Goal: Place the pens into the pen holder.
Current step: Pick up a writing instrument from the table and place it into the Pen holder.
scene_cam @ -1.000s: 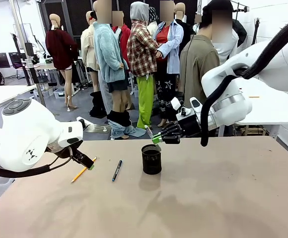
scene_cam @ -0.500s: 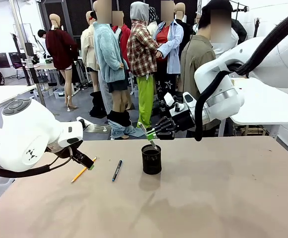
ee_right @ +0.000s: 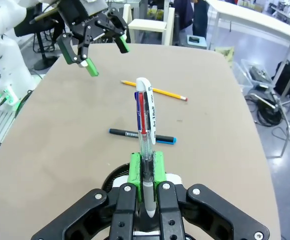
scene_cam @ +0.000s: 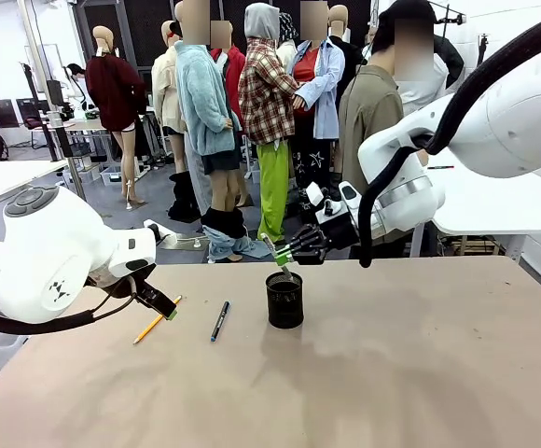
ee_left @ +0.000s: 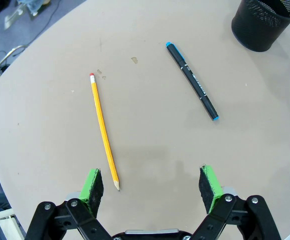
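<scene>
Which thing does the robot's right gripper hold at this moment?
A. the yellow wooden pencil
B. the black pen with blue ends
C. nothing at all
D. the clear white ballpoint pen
D: the right gripper is shut on the clear white ballpoint pen, while the yellow wooden pencil and the black pen with blue ends lie on the tan table.

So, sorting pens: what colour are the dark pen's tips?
Blue at both ends of the dark pen; clearest in the left wrist view.
</scene>
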